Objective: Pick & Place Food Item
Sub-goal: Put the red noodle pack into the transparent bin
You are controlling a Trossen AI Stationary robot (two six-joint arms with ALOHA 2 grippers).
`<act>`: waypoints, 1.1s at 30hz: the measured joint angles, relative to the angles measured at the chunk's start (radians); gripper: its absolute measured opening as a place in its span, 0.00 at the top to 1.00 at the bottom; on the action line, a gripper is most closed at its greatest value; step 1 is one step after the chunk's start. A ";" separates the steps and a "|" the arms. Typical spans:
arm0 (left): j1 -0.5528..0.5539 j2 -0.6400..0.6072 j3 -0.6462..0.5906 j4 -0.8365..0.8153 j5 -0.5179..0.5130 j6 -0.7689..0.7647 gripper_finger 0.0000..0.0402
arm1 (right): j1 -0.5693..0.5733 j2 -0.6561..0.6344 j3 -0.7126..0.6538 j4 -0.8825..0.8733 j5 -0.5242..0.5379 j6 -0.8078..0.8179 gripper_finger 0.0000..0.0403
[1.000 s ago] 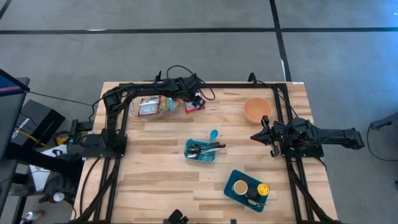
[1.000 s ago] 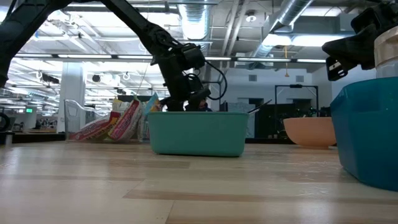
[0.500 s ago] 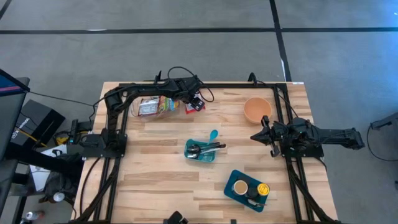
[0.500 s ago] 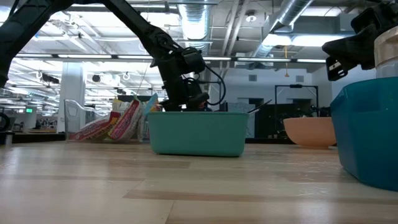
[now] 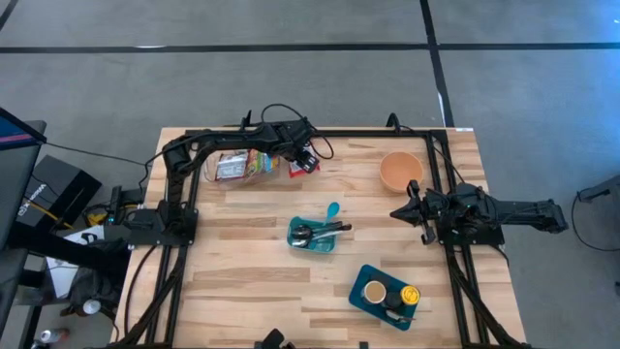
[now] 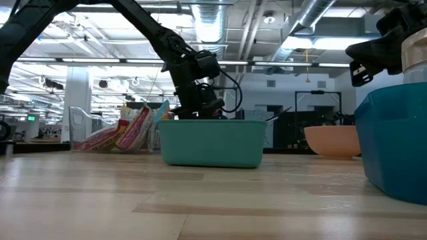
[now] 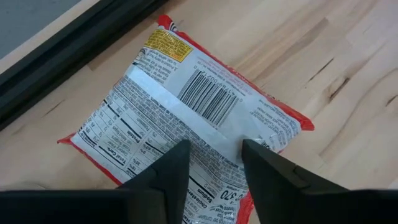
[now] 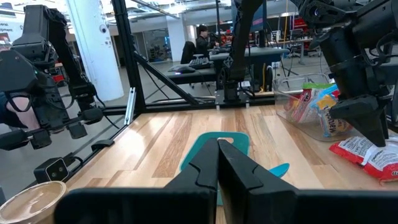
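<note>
We see the main risk at the far edge of the table (image 5: 252,291), where the left gripper (image 7: 214,158) stands over the packet (image 7: 186,118). The packet is flat, thin and glossy, lying printed side up on the wood. If the fingers (image 7: 168,174) close on the film alone, we would expect a pinch of crinkled wrapper that slips out on the lift. If they come down too hard, the tips could skid across the slick surface and push the packet toward the frame rail just beside it. A grip near one edge could also let the packet swing and catch on the clear bin (image 5: 242,165) of snacks next to it.

Working from the near edge outward: the teal tray (image 5: 385,291) with its cups sits near the near right corner, the teal tub (image 5: 313,235) of cutlery at mid-table, and the orange bowl (image 5: 400,171) toward the far right corner.

The right gripper (image 8: 217,163) waits at the right edge, level with the tub, its fingers pressed together on nothing.

The left arm reaches along the far edge, wrist bent down, its jaws partly open astride the packet's middle. We cannot tell whether the tips touch the wrapper yet; nothing looks lifted.
</note>
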 joint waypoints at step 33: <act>-0.016 -0.058 0.000 0.061 -0.001 0.000 1.00 | 0.000 0.000 0.000 0.000 0.000 0.000 1.00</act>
